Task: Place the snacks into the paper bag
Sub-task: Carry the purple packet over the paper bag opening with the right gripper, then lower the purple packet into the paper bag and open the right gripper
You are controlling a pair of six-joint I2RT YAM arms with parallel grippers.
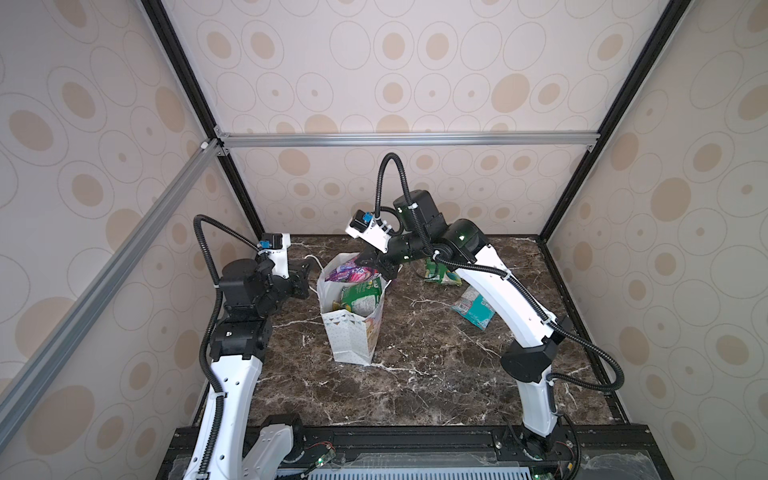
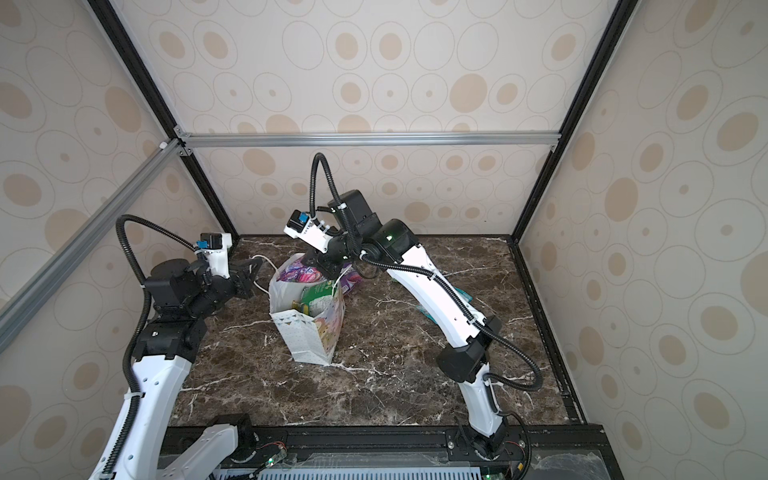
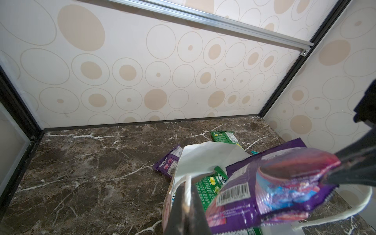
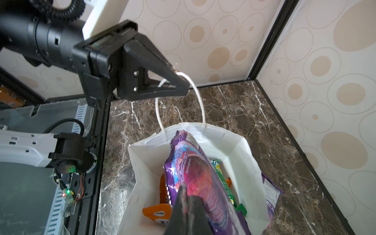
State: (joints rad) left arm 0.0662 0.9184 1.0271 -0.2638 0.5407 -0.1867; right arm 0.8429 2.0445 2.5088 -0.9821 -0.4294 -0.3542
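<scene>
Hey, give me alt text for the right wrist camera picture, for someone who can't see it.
The right claw holds a purple packet at the open mouth of a white paper bag on a marble table. The left claw pinches the bag's cord handle, and an orange packet and a green packet lie inside.

Blocked at the paper bag (image 1: 353, 336) mouth by a purple packet (image 1: 353, 272) and taut cord handle (image 4: 203, 116); clear over bare counter (image 1: 415, 395) in front.
</scene>
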